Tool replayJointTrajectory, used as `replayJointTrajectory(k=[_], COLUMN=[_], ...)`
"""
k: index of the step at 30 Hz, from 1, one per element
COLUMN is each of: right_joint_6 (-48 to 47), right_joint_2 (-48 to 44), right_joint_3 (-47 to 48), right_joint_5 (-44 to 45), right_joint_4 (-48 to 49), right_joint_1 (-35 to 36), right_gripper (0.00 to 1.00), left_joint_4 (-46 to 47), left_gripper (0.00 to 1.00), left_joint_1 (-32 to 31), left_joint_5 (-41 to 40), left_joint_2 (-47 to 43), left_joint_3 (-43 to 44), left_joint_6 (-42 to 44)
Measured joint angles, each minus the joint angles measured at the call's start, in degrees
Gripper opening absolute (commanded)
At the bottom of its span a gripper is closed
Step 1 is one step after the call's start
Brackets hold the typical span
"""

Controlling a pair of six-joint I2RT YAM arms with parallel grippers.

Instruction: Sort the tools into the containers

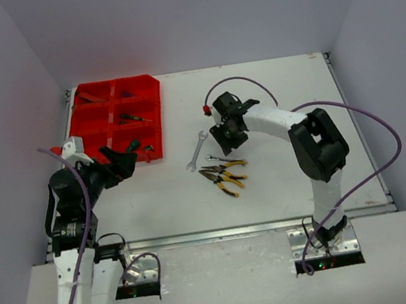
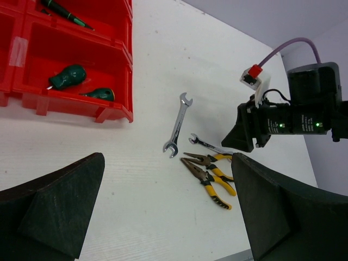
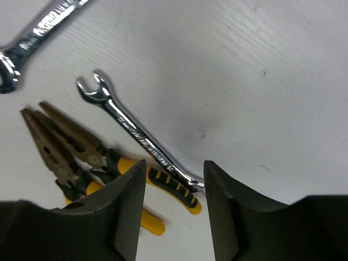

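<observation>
The red tray (image 1: 152,106) stands at the far left with tools in several compartments, among them a green screwdriver (image 2: 68,15) and two stubby green-handled tools (image 2: 68,76). A large silver wrench (image 1: 197,150), a small silver wrench (image 3: 130,130) and two yellow-black pliers (image 1: 226,175) lie on the table at the centre. My right gripper (image 3: 174,212) is open and low over the small wrench's near end and a pliers handle, holding nothing. My left gripper (image 2: 168,217) is open and empty, raised near the tray's near right corner (image 2: 117,111).
The white table (image 1: 297,168) has walls at the back and sides and a metal rail along its near edge. The right arm's purple cable (image 1: 385,140) loops over the table's right side. The right gripper also shows in the left wrist view (image 2: 244,136).
</observation>
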Motion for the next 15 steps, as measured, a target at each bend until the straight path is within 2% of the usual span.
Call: replayJointTrajectory(k=[5,10,15], right_joint_6=[-0.74,-2.71,-3.80], right_joint_2=[-0.42,4.61,5.17], right_joint_3=[-0.06,0.27,1.50], right_joint_5=[-2.08,-2.02,-1.94], right_joint_4=[1.79,2.20,2.49], right_joint_1=[1.54,3.35,4.48], right_gripper=[0.46,0.41,0.43], left_joint_4=[0.00,0.04,0.06], left_gripper=[1.00,1.00,1.00], left_joint_1=[0.00,0.00,0.00], left_joint_5=[0.08,0.14,0.16], left_joint_2=[-0.95,-2.20,-2.61], left_joint_3=[0.00,0.00,-0.02], left_joint_6=[0.04,0.16,0.16])
